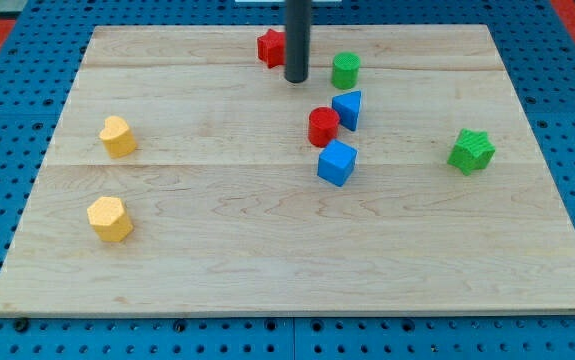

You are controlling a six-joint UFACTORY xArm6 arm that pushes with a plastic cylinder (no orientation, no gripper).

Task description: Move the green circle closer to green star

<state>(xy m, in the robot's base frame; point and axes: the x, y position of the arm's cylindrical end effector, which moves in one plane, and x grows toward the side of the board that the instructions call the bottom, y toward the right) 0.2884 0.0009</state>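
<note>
Green circle (345, 70) just right of my tip (296, 79), green star (471, 150) well apart

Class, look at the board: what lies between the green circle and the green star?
In the camera view, nothing: bare wood runs from the green circle to the green star.

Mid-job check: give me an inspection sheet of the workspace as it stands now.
Surface: wooden board, flat.
Job's things: green circle near the view's top; green star apart, toward the view's right.
Clutter: red block, red cylinder, two blue blocks, two yellow blocks.
Pincer: none; my tip sits left of the green circle, not touching.
Cables: nothing seen.
Surroundings: blue pegboard.
</note>
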